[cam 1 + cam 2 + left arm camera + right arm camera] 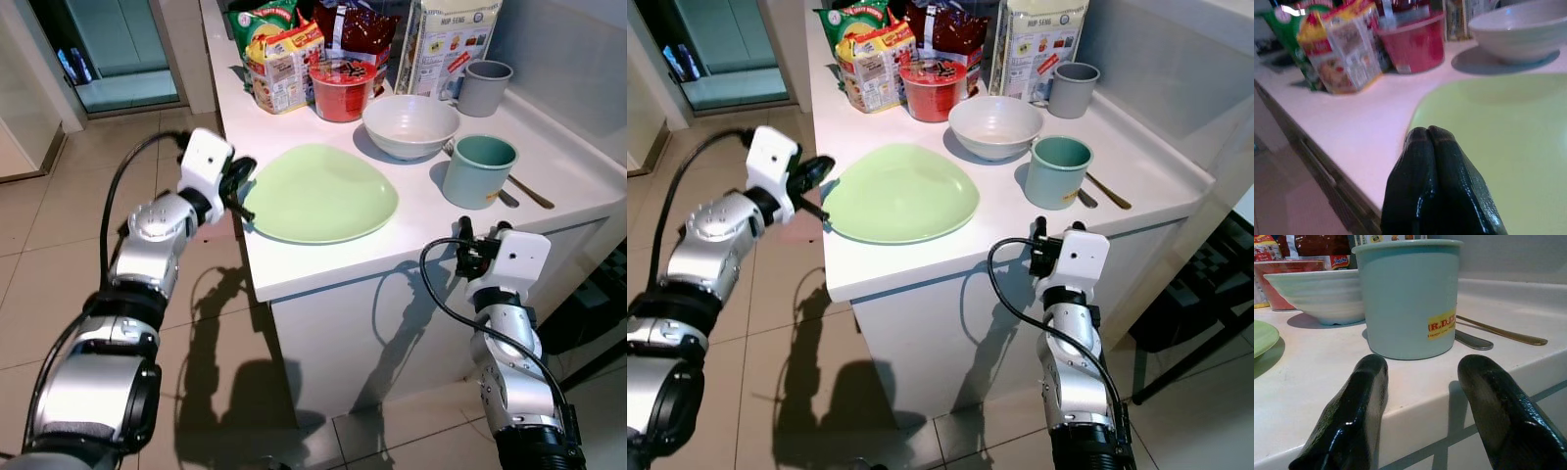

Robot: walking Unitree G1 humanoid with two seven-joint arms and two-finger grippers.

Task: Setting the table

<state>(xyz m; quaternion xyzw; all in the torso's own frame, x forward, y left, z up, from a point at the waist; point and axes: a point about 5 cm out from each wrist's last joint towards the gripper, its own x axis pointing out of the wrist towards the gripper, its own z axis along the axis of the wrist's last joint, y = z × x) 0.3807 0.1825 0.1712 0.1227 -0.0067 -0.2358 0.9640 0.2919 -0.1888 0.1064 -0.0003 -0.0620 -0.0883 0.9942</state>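
A pale green plate (pixel 323 191) lies near the front edge of the white counter (pixel 323 259). My left gripper (pixel 238 184) is at the plate's left rim, and the left wrist view shows its fingers (pixel 1420 161) pressed shut together with the tips over that rim. Behind the plate stands a white bowl (pixel 409 122). To the right is a teal cup (pixel 1408 298) with a yellow label. My right gripper (pixel 1420 396) is open, low at the counter's front edge, facing the cup but not touching it. A gold spoon (pixel 529 191) lies beside the cup.
A red bowl (pixel 341 88), snack packets (pixel 284 64), a carton (pixel 446 39) and a grey cup (pixel 484 86) stand along the back of the counter. Tiled floor (pixel 59 225) lies to the left, with a doorway beyond.
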